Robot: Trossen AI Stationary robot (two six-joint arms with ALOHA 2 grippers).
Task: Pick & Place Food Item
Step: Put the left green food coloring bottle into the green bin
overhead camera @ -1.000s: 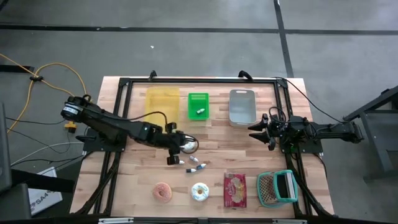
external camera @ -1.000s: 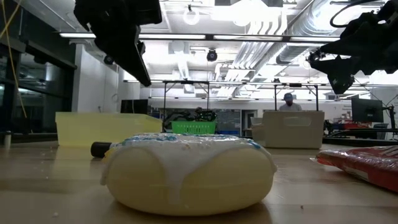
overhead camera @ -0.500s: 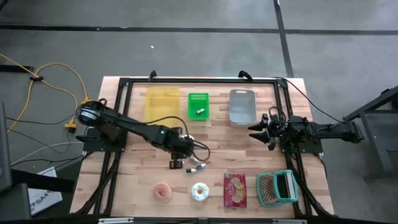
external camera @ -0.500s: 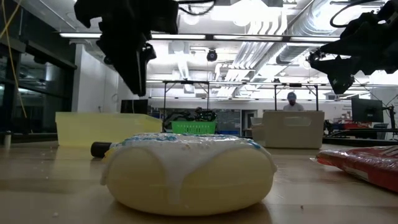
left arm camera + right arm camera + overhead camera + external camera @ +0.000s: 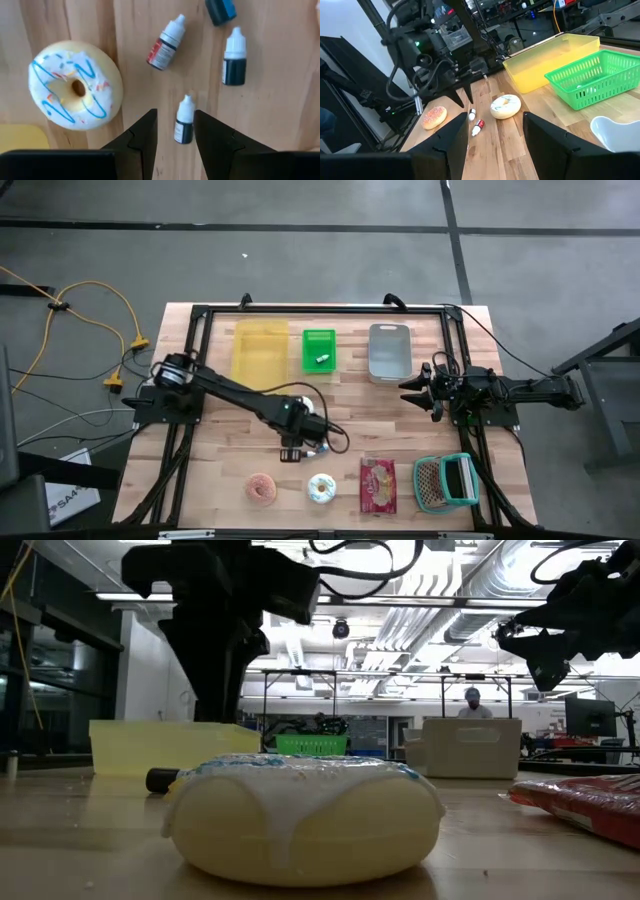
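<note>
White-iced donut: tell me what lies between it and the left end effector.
Nothing blocks the iced donut. The left end effector, fingers open, hangs above the small dropper bottles beside it; one bottle shows between its fingers.

Robotics lab or industrial workshop: grey concrete floor [image 5: 300, 250] around a pale wooden slatted table [image 5: 220, 470] with black metal frame, exposed silver ceiling ducts [image 5: 480, 580], strip lights, equipment racks, a person [image 5: 470, 705] far behind.
</note>
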